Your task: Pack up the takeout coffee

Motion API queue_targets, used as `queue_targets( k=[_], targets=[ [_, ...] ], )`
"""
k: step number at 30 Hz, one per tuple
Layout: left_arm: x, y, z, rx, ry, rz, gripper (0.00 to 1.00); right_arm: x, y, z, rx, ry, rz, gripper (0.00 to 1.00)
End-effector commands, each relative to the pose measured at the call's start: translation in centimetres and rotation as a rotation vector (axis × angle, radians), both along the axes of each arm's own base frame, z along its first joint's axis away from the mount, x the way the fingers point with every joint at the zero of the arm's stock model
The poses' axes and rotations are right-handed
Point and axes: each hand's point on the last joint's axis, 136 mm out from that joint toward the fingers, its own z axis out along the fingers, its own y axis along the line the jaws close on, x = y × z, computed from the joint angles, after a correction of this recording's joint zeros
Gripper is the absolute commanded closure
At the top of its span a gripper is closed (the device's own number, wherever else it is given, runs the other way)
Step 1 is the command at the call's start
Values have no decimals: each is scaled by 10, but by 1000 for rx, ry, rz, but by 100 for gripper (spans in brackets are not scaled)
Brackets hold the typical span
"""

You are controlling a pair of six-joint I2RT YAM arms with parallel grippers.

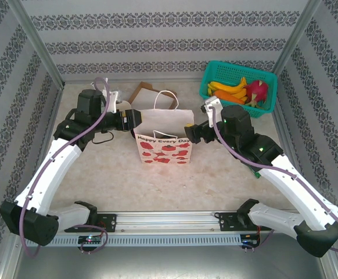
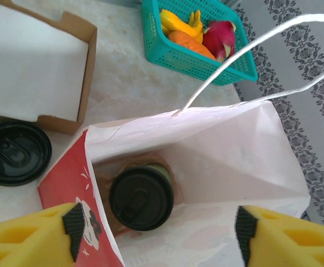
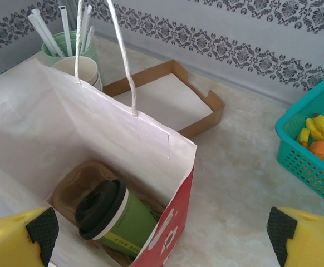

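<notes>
The takeout coffee (image 3: 117, 219), a green cup under a black lid (image 2: 141, 197), stands slightly tilted in a brown pulp carrier (image 3: 75, 186) at the bottom of a white paper bag (image 1: 164, 148) printed with red. My left gripper (image 2: 159, 231) hovers open over the bag's mouth, its yellow fingers (image 2: 39, 239) wide apart with nothing between them. From the other side, my right gripper (image 3: 162, 233) is open above the bag's near corner and holds nothing. In the top view, the left gripper (image 1: 135, 119) and the right gripper (image 1: 191, 132) flank the bag's top.
A loose black lid (image 2: 14, 153) lies on the table beside a shallow brown cardboard tray (image 2: 34, 67). A teal basket of fruit (image 1: 238, 87) stands at the back right. A mint cup of white sticks (image 3: 67, 44) and stacked paper cups (image 3: 84, 69) stand behind the bag.
</notes>
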Motion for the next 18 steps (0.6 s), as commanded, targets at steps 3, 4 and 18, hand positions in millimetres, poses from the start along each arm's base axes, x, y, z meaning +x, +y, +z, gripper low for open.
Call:
queue_targets(
  k=[3,4,18],
  targets=[
    [7,27,21,31,-122,151,9,11,-19,22,35,-125,-98,2],
    [9,35,23,43,-135,191,5,14,-25,26,44,-152,-132,2],
    [58,123,22,240,-63,682,0,78,-98,-10,307,-36,-591,2]
  ],
)
